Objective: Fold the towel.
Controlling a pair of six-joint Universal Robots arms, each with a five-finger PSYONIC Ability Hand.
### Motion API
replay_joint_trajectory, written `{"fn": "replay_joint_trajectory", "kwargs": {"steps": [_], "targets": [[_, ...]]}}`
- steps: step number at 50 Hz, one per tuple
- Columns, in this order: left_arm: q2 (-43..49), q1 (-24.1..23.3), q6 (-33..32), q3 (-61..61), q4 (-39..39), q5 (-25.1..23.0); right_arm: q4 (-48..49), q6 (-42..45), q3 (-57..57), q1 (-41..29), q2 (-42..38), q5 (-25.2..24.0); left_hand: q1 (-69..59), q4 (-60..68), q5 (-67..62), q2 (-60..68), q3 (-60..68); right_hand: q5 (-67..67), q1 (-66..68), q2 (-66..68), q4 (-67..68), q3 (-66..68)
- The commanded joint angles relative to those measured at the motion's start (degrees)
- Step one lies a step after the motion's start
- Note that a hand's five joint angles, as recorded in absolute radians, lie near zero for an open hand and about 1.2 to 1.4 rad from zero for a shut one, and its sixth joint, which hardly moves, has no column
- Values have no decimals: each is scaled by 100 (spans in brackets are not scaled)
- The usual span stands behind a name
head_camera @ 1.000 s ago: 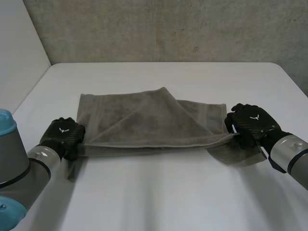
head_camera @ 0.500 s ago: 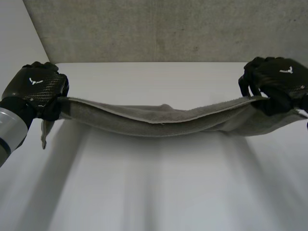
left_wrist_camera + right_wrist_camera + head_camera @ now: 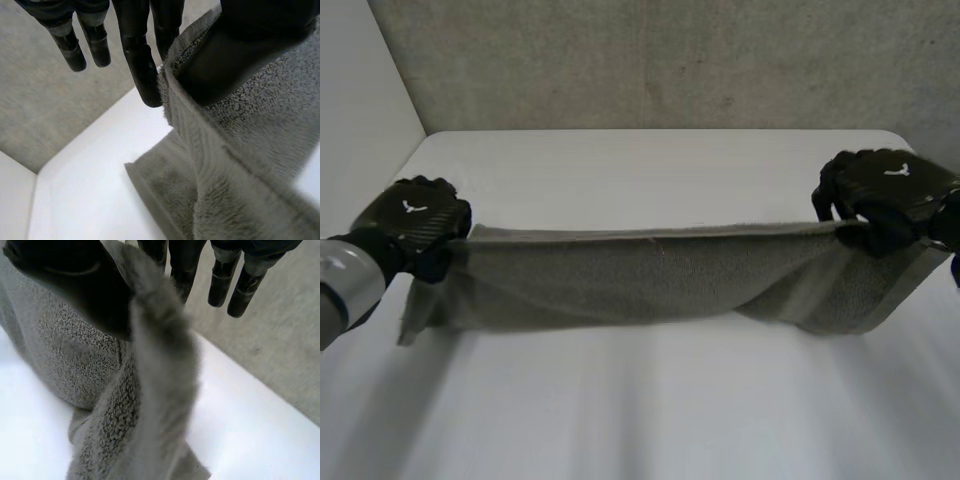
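Holding the towel [image 3: 640, 280] up as a long band between the two hands, above the white counter [image 3: 640, 420], with its lower layers seemingly resting on the surface. Pinching the left end with the left hand [image 3: 415, 225], pressing the hem between the thumb and one finger, and leaving the other fingers [image 3: 90, 42] straight and free beside the cloth. Gripping the right end in the same manner with the right hand [image 3: 880, 195], closing the thumb on the thick bunched edge, with the spare fingers [image 3: 222, 282] pointing away from it.

Judging the handling now: looking like soft, thick terry, light enough for a simple pinch but quite limp, hanging in uneven layers below the stretched top edge. Probably not slipping easily, thanks to the rough pile, yet bunching and twisting readily, as at the right end. Taking hold best at the corners or along the woven hem, being flatter and firmer there, and pulling the top edge taut for laying it down straight.

Noting around it the grey wall [image 3: 670, 60] behind the far edge of the counter, well apart from the towel and hindering nothing.
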State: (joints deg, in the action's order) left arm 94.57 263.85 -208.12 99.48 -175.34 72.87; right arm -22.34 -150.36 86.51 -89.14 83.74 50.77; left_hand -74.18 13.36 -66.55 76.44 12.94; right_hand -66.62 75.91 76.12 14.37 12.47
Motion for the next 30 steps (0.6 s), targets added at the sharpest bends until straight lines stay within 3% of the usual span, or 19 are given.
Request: {"fn": "replay_joint_trajectory", "kwargs": {"steps": [1, 14, 30], "targets": [[1380, -88, 8, -1062, -9, 17, 327, 183, -416, -183, -1114, 47, -582, -336, -345, 356, -294, -338, 409, 388, -437, -247], [3391, -360, -1, -2941, -122, 43, 2022, -449, -1373, -455, -2554, 477, -582, -336, -345, 356, -294, -338, 409, 388, -437, -247], [4193, -378, -53, -3347, -1282, 17, 2330, -424, -2112, -692, -3856, 723, -582, -336, -345, 356, -294, -338, 409, 388, -437, -247]]}}
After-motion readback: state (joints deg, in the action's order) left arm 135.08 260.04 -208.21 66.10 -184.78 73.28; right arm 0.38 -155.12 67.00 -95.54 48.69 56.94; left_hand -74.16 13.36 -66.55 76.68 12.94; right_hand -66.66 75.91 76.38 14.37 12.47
